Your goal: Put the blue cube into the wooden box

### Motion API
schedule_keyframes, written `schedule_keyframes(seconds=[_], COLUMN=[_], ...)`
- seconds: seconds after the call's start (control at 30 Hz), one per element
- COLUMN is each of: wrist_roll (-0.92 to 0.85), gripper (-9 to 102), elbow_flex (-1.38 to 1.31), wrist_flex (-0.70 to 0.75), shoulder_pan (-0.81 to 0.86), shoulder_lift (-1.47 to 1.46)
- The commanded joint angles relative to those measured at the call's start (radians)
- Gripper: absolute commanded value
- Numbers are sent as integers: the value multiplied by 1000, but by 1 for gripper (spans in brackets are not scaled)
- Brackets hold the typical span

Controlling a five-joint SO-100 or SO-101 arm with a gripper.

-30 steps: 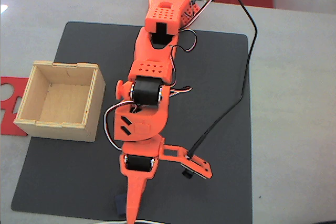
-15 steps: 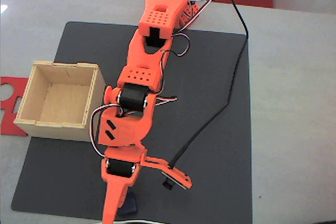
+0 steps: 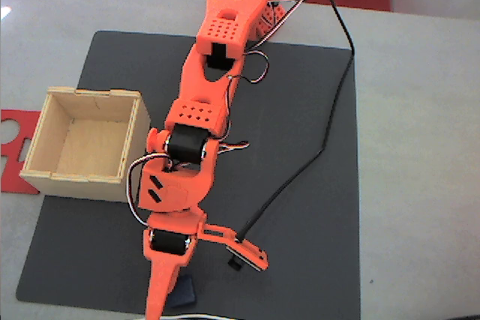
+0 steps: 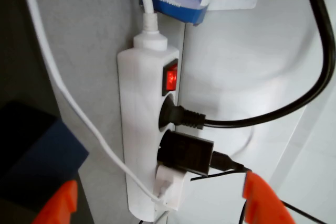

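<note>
Reaching down the fixed view from the top edge, the orange arm (image 3: 196, 118) stretches over a dark grey mat (image 3: 300, 148) on a pale table (image 3: 420, 148), and its gripper (image 3: 196, 284) sits at the mat's near edge with the jaws spread wide: one long finger (image 3: 157, 290) points toward the bottom of the picture, the wrist camera (image 3: 244, 249) juts out to the right. The blue cube (image 3: 180, 291) lies on the mat just beside the long finger, on its right in that view, not between the two fingers and not clamped; whether it touches the long finger cannot be told. In the wrist view the cube (image 4: 37, 156) appears large and dark at lower left, with one orange fingertip (image 4: 58, 205) below it and the other fingertip (image 4: 262, 203) well apart at lower right. Past the fingertips that view shows a white power strip (image 4: 142, 103) with a lit red switch (image 4: 171, 77), black plugs and a white cable (image 4: 68, 98). The wooden box (image 3: 82, 144) stands open-topped on the mat's left side in the fixed view, well apart from the cube, with a flat red plate (image 3: 11, 136) at its left. A black cable (image 3: 330, 133) runs across the mat to the gripper
</note>
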Motion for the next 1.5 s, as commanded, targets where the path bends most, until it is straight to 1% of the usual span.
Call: schedule_keyframes(seconds=[0.0,0.13,0.23,0.47,0.67,0.73,0.8,0.9,0.97,1.17,1.23,1.47], wrist_roll=[28,63,71,132,255,273,272,261,250,232,195,35], gripper=[40,41,41,41,42,42,42,44,44,44,44,43], elbow_flex=[-52,-75,-238,-236,-238,-238,-238,-238,-236,-236,-236,-235], wrist_flex=[52,156,268,482,770,804,796,746,675,391,333,222], shoulder_pan=[5,11,21,55,78,69,48,6,-6,9,6,2], shoulder_lift=[14,6,-81,-46,31,55,89,121,121,110,106,75])
